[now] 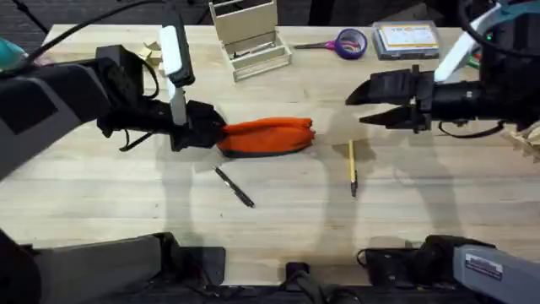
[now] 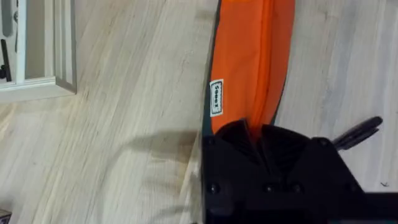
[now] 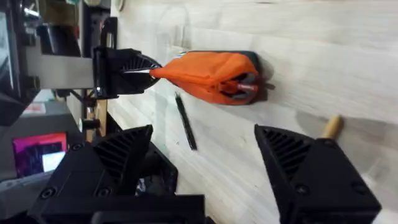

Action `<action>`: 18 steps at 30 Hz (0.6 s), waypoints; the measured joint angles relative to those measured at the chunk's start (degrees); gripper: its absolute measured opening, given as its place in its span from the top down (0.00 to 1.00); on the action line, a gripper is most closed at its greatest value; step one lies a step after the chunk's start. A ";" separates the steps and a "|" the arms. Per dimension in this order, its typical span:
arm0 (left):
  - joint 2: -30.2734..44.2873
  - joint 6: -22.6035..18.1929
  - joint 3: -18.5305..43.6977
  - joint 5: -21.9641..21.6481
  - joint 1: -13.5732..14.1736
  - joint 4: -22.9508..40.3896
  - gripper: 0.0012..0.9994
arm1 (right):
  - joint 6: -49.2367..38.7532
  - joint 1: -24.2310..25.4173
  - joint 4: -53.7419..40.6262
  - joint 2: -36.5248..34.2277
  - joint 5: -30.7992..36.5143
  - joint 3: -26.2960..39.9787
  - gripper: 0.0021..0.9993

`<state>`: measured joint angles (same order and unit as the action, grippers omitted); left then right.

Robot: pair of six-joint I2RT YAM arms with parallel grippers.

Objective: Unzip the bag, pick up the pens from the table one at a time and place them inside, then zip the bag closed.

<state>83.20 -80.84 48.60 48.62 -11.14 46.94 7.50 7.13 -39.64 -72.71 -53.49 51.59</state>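
The orange bag [image 1: 268,135] lies across the middle of the table [image 1: 278,228], its zipper end pointing right. My left gripper [image 1: 213,131] is shut on the bag's left end; in the left wrist view the fingers [image 2: 252,135] pinch the orange fabric of the bag [image 2: 252,56]. My right gripper [image 1: 364,103] hovers open to the right of the bag, with nothing between its fingers. In front of the bag lies the black pen [image 1: 234,187]. The tan pen [image 1: 352,166] lies right of it, below the right gripper. In the right wrist view the bag [image 3: 211,74] appears beyond my right gripper [image 3: 204,134].
A wooden organiser [image 1: 249,38] stands at the back centre. Purple-handled scissors [image 1: 346,42] and a flat box [image 1: 407,38] lie at the back right. Bare wood stretches along the table's front.
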 joint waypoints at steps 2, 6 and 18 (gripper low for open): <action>0.00 0.00 0.00 -0.02 0.00 0.00 0.96 | -1.01 1.23 -1.38 0.00 -0.12 0.00 0.00; 0.00 0.00 0.00 0.00 0.00 0.00 0.96 | -4.55 1.90 -3.61 0.00 -0.17 0.00 0.00; 0.00 0.00 0.00 0.00 0.00 0.00 0.96 | -8.44 1.90 -4.17 0.00 -0.18 0.00 0.00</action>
<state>83.20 -80.84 48.60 48.62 -11.14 46.94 -0.94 9.04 -43.81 -72.71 -53.67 51.59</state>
